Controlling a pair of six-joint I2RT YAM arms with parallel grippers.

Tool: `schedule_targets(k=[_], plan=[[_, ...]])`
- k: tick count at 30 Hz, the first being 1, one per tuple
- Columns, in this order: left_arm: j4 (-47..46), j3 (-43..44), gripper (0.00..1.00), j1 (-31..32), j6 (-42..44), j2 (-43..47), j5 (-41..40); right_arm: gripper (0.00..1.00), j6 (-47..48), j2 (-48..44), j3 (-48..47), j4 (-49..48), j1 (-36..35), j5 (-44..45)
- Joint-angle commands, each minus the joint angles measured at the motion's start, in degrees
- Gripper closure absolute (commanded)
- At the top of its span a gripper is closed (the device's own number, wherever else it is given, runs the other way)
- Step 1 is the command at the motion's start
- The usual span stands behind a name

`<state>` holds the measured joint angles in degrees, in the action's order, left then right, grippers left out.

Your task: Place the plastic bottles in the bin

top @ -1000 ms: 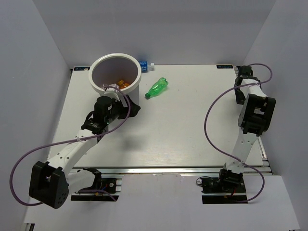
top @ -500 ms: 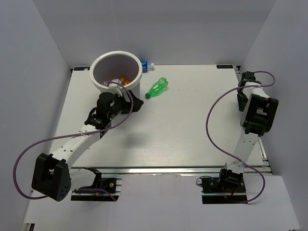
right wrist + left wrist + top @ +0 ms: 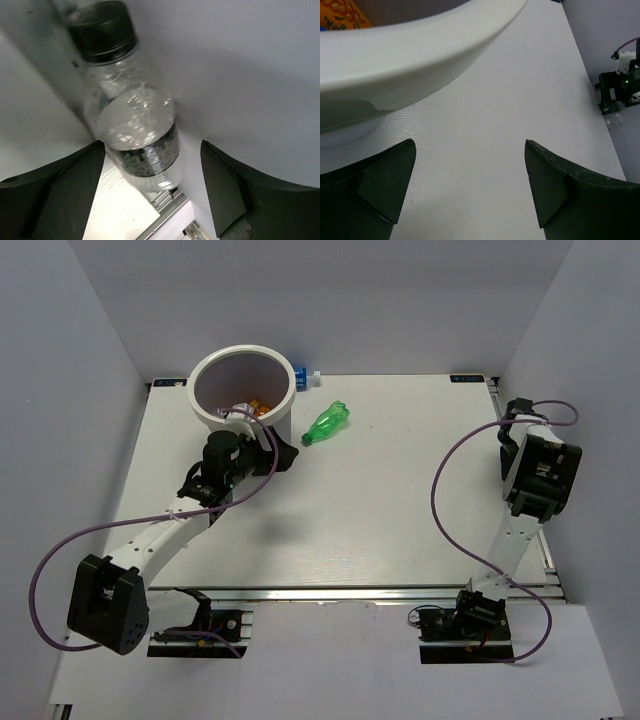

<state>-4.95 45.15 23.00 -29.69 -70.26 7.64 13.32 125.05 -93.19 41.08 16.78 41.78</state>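
Note:
The white bin [image 3: 205, 416] stands at the far left, with orange bottles [image 3: 256, 406] inside; its rim [image 3: 420, 50] and an orange bottle [image 3: 342, 12] show in the left wrist view. A green bottle [image 3: 328, 423] lies right of the bin. A blue-labelled bottle [image 3: 303, 377] lies behind it. My left gripper [image 3: 285, 452] [image 3: 469, 150] is open and empty beside the bin, just below its rim. My right gripper [image 3: 513, 408] [image 3: 152, 147] is open at the table's right edge. A clear bottle with a black cap and dark label [image 3: 135, 120] lies between its fingers, against the wall.
Grey walls close in the table on the left, back and right. The metal rail of the table's right edge [image 3: 170, 200] runs under the clear bottle. The right arm's wrist with a green light [image 3: 622, 87] shows far off in the left wrist view.
My right gripper has moved nearer along the right edge towards the wall. My left arm has shifted slightly up towards the bin.

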Motion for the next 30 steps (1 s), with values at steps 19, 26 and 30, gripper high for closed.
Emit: schedule_targets(k=[19,26,30], plan=[[-1.1,1.1,0.02,0.2,0.0,4.3,-1.2,1.00,-3.5,-0.8,-11.0,10.5,2.5,-14.8],[-1.2,1.0,0.02,0.2,0.0,4.5,-0.6,1.00,-2.9,-13.5,-10.8,7.1,0.4,-22.2],[-1.6,0.9,0.02,0.2,-0.2,5.1,0.6,1.00,-2.5,-22.1,-10.4,4.5,-5.7,-29.1]])
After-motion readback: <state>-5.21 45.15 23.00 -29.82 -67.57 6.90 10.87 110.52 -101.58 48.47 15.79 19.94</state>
